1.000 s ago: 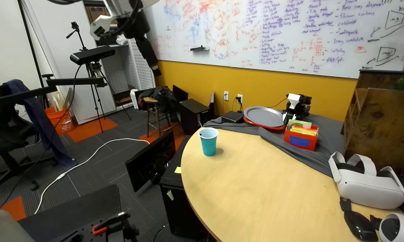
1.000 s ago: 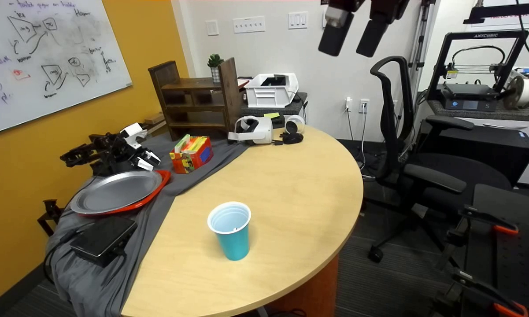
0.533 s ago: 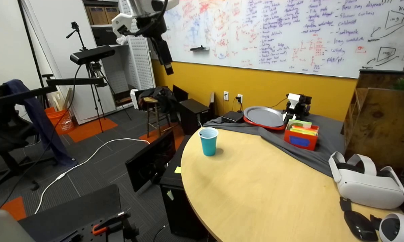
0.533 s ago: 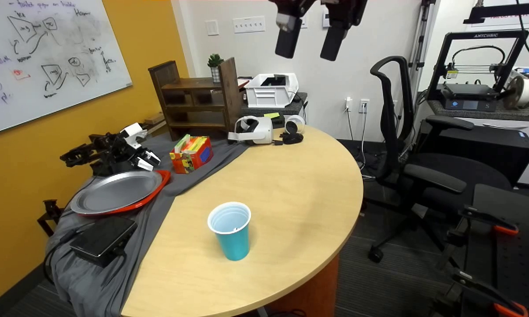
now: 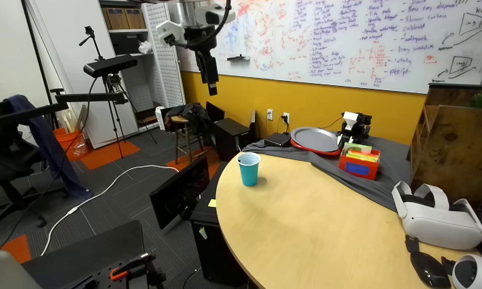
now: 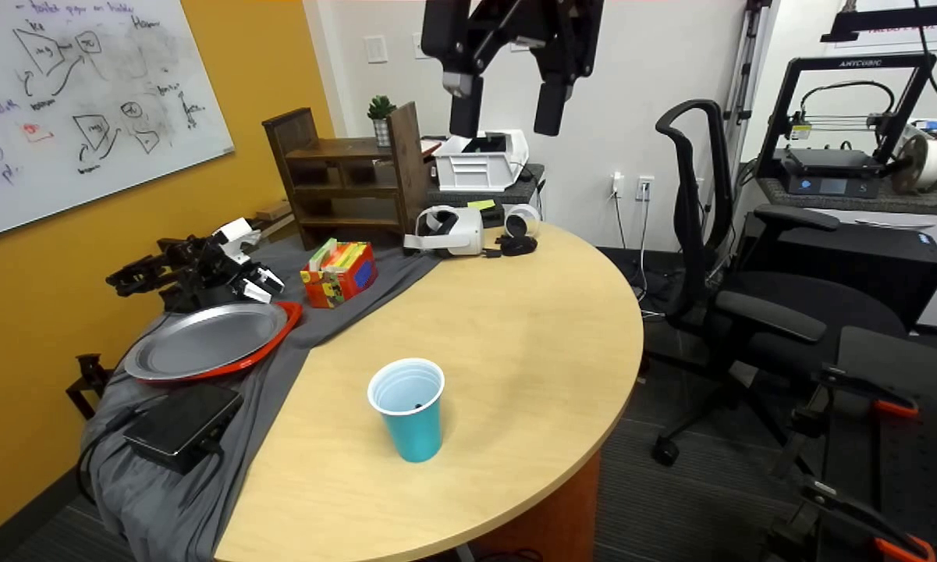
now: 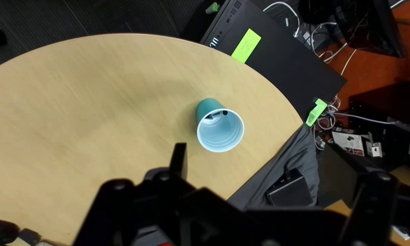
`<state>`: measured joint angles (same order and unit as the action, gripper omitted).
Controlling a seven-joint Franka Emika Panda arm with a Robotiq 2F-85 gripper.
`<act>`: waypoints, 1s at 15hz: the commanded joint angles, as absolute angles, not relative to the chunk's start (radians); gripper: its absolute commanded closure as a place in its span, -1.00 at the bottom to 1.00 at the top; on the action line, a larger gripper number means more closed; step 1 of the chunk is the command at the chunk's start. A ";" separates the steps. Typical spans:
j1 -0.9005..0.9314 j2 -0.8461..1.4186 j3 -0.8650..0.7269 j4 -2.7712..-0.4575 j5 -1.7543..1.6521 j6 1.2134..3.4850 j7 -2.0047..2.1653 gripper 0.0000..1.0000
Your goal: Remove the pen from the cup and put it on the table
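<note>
Wrist view, cup [image 7: 220, 133]: teal-blue, standing upright on the bench [image 7: 105, 102] with its mouth facing this view; the bench's rounded edge runs just beyond the cup.
Inside the cup, pen [image 7: 225, 112]: leaning, one dark end by the rim on the side facing the black computer tower [image 7: 286, 68] (the foot is partly hidden by the cup's wall).
Pen's long axis: slanting from low in the cup up to that rim, more upright than flat, I would judge.
Jaws above the cup: spread wide, one to either side of it in this view, neither touching it.
In an exterior view, cup [image 6: 415, 433] and jaws: they hang well above the cup, apart, with nothing seen between them; the pen's dark end shows just inside the cup's near rim.
In an exterior view, cup [image 5: 249, 174] and arm [image 5: 188, 14], the only one at work: the jaws are edge-on, so their gap cannot be told here; they hang higher than the cup and off to its left as seen here; the pen's end is a dark spot inside the cup's left rim.
Pen from jaws: below them and off the cup's centre, towards the bench edge; that offset, I think, decides the coming move, as the jaws should come down on the leaning end.
Task at the cup: the pen is not yet out, so this looks like the approach; a jaw could catch the rim and tip the cup.
</note>
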<state>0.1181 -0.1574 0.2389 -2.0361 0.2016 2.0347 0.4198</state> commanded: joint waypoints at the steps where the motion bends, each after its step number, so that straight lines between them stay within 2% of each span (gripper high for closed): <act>1: 0.128 -0.061 0.223 -1.935 0.186 1.956 0.454 -1.00; 9: 0.142 0.064 0.201 -1.861 0.193 1.918 0.478 -1.00; 15: 0.147 0.052 0.195 -1.897 0.202 1.963 0.442 -1.00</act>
